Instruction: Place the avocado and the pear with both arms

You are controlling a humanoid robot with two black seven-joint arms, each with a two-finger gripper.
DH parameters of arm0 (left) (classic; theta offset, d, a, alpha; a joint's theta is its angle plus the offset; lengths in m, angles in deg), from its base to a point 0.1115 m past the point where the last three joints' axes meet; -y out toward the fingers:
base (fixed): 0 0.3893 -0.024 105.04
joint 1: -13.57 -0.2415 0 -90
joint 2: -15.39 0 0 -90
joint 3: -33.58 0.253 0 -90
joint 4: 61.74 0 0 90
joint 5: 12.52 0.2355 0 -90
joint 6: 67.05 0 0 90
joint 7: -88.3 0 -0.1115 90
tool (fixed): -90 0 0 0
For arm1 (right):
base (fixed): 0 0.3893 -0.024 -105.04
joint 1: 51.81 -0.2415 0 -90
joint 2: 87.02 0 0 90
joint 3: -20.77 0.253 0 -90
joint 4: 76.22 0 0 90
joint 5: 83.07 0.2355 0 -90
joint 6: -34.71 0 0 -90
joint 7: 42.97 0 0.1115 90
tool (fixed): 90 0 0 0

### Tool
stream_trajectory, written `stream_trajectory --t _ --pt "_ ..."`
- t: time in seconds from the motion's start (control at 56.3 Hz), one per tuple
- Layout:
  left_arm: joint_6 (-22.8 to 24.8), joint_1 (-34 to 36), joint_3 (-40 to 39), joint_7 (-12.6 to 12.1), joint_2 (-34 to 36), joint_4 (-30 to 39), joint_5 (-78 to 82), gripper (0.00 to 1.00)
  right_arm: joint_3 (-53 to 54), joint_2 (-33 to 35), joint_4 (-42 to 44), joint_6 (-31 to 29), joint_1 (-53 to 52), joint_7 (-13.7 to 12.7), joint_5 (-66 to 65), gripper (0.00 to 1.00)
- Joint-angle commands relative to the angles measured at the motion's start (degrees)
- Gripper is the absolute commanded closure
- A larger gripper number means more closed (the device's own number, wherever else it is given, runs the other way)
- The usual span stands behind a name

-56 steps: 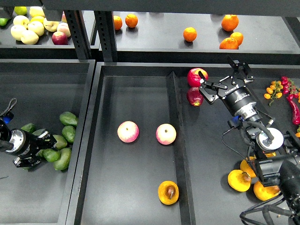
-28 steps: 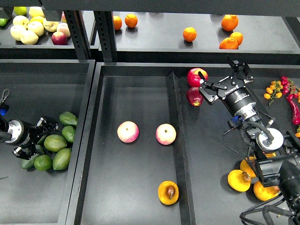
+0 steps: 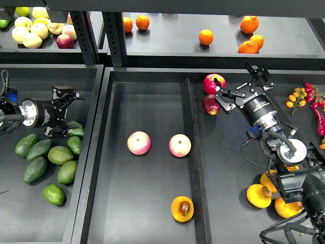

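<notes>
The bright green avocado (image 3: 54, 193) lies alone at the near end of the avocado pile in the left tray. My left gripper (image 3: 70, 113) hovers open and empty above the far end of that pile. The orange-yellow pear (image 3: 182, 209), with its dark pit-like spot up, lies near the front of the middle tray (image 3: 152, 101). My right gripper (image 3: 238, 83) is open and empty over the right tray, just right of two red apples (image 3: 213, 83).
Several duller olive avocados (image 3: 51, 155) lie beside the left gripper. Two pink-yellow apples (image 3: 138, 142) sit mid-tray. More pears (image 3: 259, 195) lie by my right arm. Red peppers (image 3: 320, 117) are at far right. Oranges (image 3: 205, 36) and pale apples (image 3: 28, 30) are on the back shelf.
My left gripper has moved up and right, away from the avocados, and is now open above them. The avocados have spread out and the bright one lies apart at the front. The right arm is still.
</notes>
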Motion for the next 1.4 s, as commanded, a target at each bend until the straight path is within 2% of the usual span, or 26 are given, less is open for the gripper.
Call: stream_trajectory --t 0.0,0.302,0.32,0.515,0.71,0.835,1.065,1.225,1.243,1.296,1.385 --pt "0.0 -4.1 -10.7 0.3 -7.1 3.5 -0.1 0.01 -0.1 0.0 0.1 0.0 -0.2 0.0 0.0 0.00" --pt "0.0 -8.4 -30.2 0.6 -23.2 5.2 -0.1 0.01 -0.1 0.0 0.1 0.0 -0.3 0.0 -0.1 0.00" --pt "0.0 -9.6 -33.1 1.1 -23.7 5.4 -0.2 0.01 -0.1 0.0 0.1 0.0 -0.3 0.0 -0.1 0.01" --pt "0.0 -12.6 -38.7 3.1 -23.7 6.9 -0.3 0.01 -0.4 0.0 0.2 0.0 -0.5 0.0 -0.2 0.00" --pt "0.0 -15.7 -39.3 7.0 -23.7 7.6 -3.5 0.01 -0.4 0.0 0.4 0.0 -0.5 -0.1 -0.6 0.00" --pt "0.0 -17.5 -40.1 7.6 -23.7 7.5 -5.2 0.01 -0.5 0.0 0.5 0.0 -0.6 -0.3 -1.5 0.00" --pt "0.0 -18.3 -42.2 8.5 -23.7 7.6 -7.2 0.01 -3.0 0.0 0.5 0.0 -1.2 -5.4 -2.0 0.00" --pt "0.0 -18.5 -42.1 8.8 -23.7 7.4 -7.8 0.01 -9.1 0.0 0.6 0.0 -4.8 -9.4 -1.9 0.00" --pt "0.0 -18.5 -42.0 8.8 -23.7 7.3 -7.8 0.01 -13.0 0.0 0.9 0.0 -7.6 -11.2 -1.9 0.00" --pt "0.0 -18.6 -42.0 8.8 -23.7 7.2 -7.8 0.01 -17.6 2.4 0.9 0.0 -9.7 -12.8 -1.6 0.00" --pt "0.0 -18.6 -42.0 8.8 -23.7 7.1 -7.8 0.01 -26.6 5.8 0.8 0.0 -13.3 -12.8 -1.4 0.00"
